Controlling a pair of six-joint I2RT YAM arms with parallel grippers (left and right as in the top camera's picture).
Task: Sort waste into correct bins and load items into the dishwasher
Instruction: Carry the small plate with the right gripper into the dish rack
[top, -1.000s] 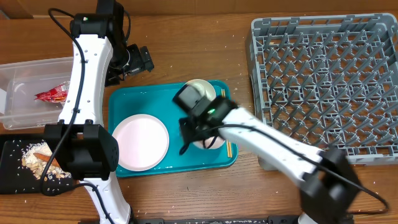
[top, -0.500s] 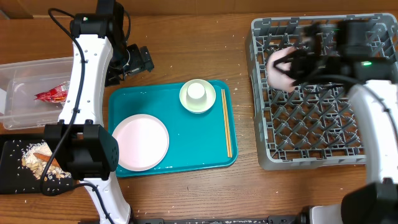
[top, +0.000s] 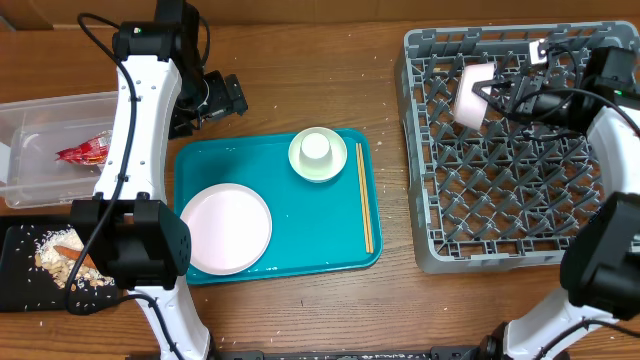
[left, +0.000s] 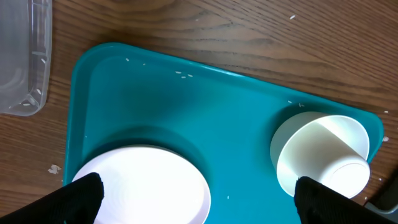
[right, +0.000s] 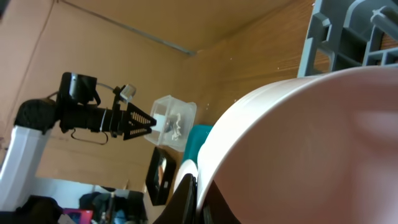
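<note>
My right gripper (top: 497, 96) is shut on the rim of a pale pink bowl (top: 471, 93) and holds it tilted on edge over the far left part of the grey dish rack (top: 520, 215). In the right wrist view the bowl (right: 311, 149) fills the lower right of the frame, with its rim pinched between the fingers (right: 200, 194). My left gripper (top: 226, 97) is open and empty above the teal tray's far left corner; its fingers (left: 199, 202) frame a pink plate (left: 146, 193) and a small white cup (left: 323, 158). Chopsticks (top: 365, 210) lie on the tray's right side.
The teal tray (top: 300, 250) holds the plate (top: 228, 228) and the cup on a small dish (top: 318, 153). A clear tub (top: 40, 120) at the left holds a red wrapper (top: 85, 151). A black tray (top: 20, 285) holds food scraps (top: 58, 256).
My right arm lifted the pink bowl off the teal tray and carried it right over the dish rack, then turned it on edge. The left arm has not moved.
</note>
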